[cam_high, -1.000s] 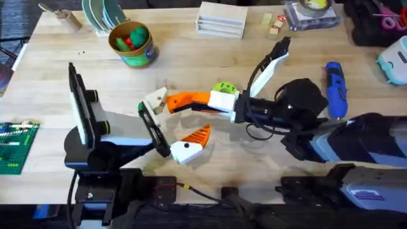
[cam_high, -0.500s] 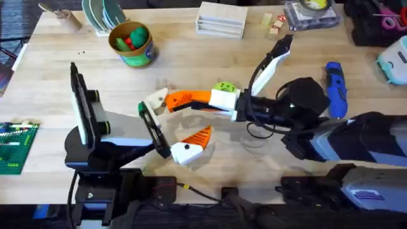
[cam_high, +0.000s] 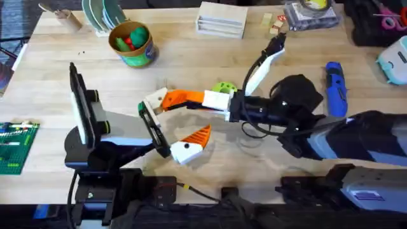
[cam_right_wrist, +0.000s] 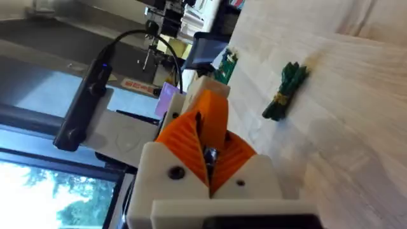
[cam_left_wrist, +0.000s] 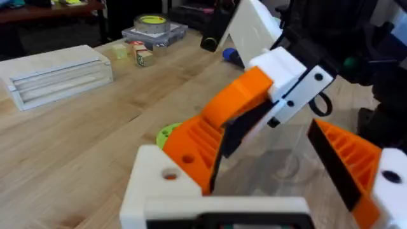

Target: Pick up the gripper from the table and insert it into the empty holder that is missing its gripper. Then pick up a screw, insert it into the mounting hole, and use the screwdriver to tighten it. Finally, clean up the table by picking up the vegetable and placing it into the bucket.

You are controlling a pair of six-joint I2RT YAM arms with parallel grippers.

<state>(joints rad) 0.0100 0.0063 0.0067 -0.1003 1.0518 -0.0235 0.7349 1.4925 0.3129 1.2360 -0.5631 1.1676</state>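
Note:
The left gripper [cam_high: 173,121] is open. Its far finger is the bare white holder [cam_high: 154,100], and its near finger carries an orange ribbed pad [cam_high: 198,134]. My right gripper [cam_high: 186,100] reaches in from the right, shut on the orange gripper [cam_left_wrist: 194,145], whose end rests against the holder [cam_left_wrist: 159,191]. The right wrist view has the right gripper [cam_right_wrist: 205,143] with its orange pads pressed together. A green vegetable [cam_right_wrist: 286,92] lies on the wood beyond them. The blue screwdriver [cam_high: 335,89] lies at the right. The bucket [cam_high: 132,43] stands at the back left with red and green items inside.
A lime-green disc [cam_high: 222,87] lies just behind the right gripper. Along the back edge are plates [cam_high: 102,13], a stack of white boxes [cam_high: 221,19], small blocks [cam_high: 275,24] and a tape roll [cam_high: 311,7]. A green brick plate [cam_high: 16,146] sits at the left edge.
The right arm has edged left and slightly back, carrying the orange gripper closer against the holder. The left arm has stayed still.

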